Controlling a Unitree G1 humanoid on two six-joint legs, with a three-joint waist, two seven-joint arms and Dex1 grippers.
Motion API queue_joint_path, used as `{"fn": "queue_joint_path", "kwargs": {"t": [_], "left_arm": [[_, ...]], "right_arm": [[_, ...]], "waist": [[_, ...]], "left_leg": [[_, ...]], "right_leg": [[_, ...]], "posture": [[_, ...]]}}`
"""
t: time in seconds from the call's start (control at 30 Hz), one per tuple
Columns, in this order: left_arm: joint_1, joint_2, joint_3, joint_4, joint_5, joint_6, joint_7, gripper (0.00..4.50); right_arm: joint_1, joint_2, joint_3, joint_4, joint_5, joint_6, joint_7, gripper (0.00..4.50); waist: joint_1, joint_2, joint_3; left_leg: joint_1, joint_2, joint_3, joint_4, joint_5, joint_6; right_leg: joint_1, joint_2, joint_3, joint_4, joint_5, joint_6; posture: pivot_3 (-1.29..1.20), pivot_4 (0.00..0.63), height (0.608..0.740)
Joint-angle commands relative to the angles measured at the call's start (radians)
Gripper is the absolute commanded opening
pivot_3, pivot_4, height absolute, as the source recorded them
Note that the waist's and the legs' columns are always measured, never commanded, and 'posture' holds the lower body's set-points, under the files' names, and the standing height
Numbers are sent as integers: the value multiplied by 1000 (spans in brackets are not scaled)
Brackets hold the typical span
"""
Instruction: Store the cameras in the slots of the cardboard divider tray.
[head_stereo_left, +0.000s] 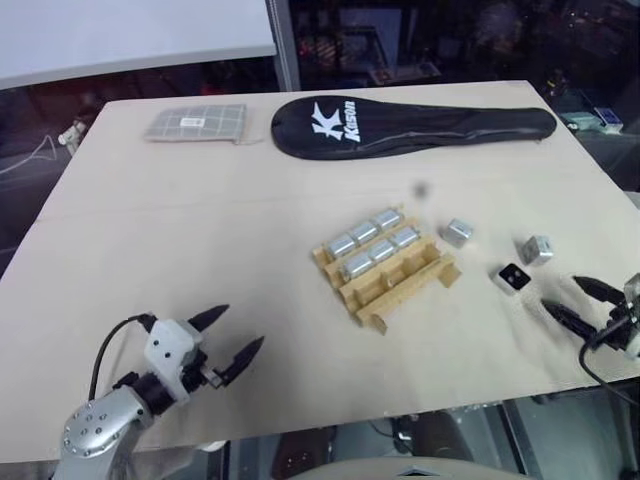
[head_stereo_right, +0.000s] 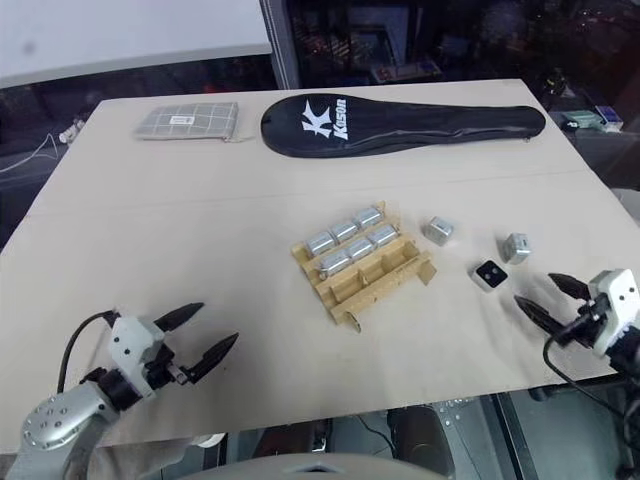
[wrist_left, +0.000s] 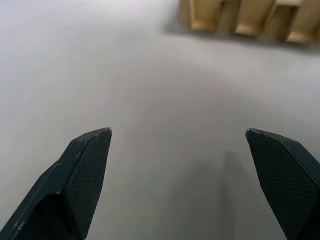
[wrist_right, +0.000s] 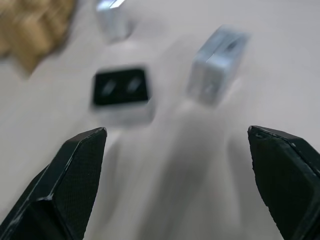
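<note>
The tan cardboard divider tray (head_stereo_left: 385, 268) lies mid-table, turned at an angle, with several silver cameras (head_stereo_left: 372, 240) filling its far rows. Three loose cameras lie to its right: one (head_stereo_left: 456, 233) beside the tray, one (head_stereo_left: 537, 250) farther right, and one with a black face up (head_stereo_left: 513, 277). My right gripper (head_stereo_left: 583, 302) is open at the table's right front, just short of the black-faced camera (wrist_right: 121, 94), with nothing between its fingers. Open and empty too, my left gripper (head_stereo_left: 231, 336) hovers at the front left, pointing toward the tray (wrist_left: 240, 17).
A black racket cover (head_stereo_left: 410, 125) lies across the far side of the table. A grey gridded pad (head_stereo_left: 195, 123) sits at the far left. The table's front edge runs just behind both grippers, its right edge close to the right one.
</note>
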Motion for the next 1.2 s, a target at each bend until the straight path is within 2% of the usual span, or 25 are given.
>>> {"fn": "queue_joint_path", "kwargs": {"t": [0.03, 0.17, 0.33, 0.5, 0.9, 1.0, 1.1, 1.13, 1.17, 1.2], "left_arm": [[-47, 81, 54, -59, -103, 41, -79, 4441], [-129, 178, 97, -84, -252, 95, -212, 4441], [-198, 261, 141, -87, -389, 158, -357, 4441], [-224, 298, 111, -76, -361, 171, -427, 4441], [-270, 275, 89, -49, -330, 169, -450, 4441], [-286, 270, 110, -69, -385, 196, -443, 4500], [-284, 275, 123, -79, -409, 212, -457, 4500], [-278, 280, 126, -79, -411, 217, -464, 4500], [-272, 285, 129, -77, -411, 220, -473, 4500], [-269, 288, 131, -76, -410, 224, -478, 4500]], "right_arm": [[-56, 35, -54, -96, 51, 71, -138, 4500], [-136, 81, -33, -106, 20, 125, -286, 4500], [-164, 125, -2, -125, -5, 147, -355, 4500], [-152, 150, 18, -162, 1, 185, -386, 4500], [-182, 152, 56, -48, -47, 144, -364, 4500], [-192, 155, 56, -19, -59, 121, -362, 3686], [-201, 153, 58, 4, -65, 106, -356, 2218], [-202, 153, 58, 8, -68, 101, -354, 1862], [-204, 153, 59, 10, -69, 95, -351, 1283], [-204, 153, 59, 10, -70, 94, -350, 916]], "waist": [[-1, -1, 1], [-1, -1, 0], [-3, -1, 1], [-4, 0, 1], [-6, 0, 1], [-6, 0, 1], [-6, 0, 1], [-6, 0, 1], [-6, 0, 1], [-6, 0, 1]], "left_leg": [[0, 0, -1, 0, 0, 0], [0, 0, -1, 0, 0, 0], [-1, 0, -1, -1, 0, 0], [-1, 0, 0, -1, 0, 0], [-1, 0, 0, 0, 0, 0], [0, 0, 0, 0, 0, 0], [0, 0, 0, 0, 0, 0], [0, 0, 0, 0, 0, 0], [0, 0, 0, 0, 0, 0], [0, 0, 0, 0, 0, 0]], "right_leg": [[0, 0, -1, 0, 0, 0], [0, 1, -1, 0, 0, 0], [-1, 1, 0, 0, 0, 0], [-1, 1, 1, -1, 0, 0], [0, 1, 1, 0, 0, 0], [0, 1, 1, 0, 0, 0], [0, 1, 1, 0, 0, 0], [0, 1, 1, 0, 0, 0], [0, 1, 1, 0, 0, 0], [0, 1, 1, 0, 0, 0]], "posture": [[0, 150, 740], [0, 150, 740], [0, 150, 740], [0, 150, 740], [0, 150, 740], [0, 150, 740], [0, 150, 740], [0, 150, 740], [0, 150, 740], [0, 150, 740]]}}
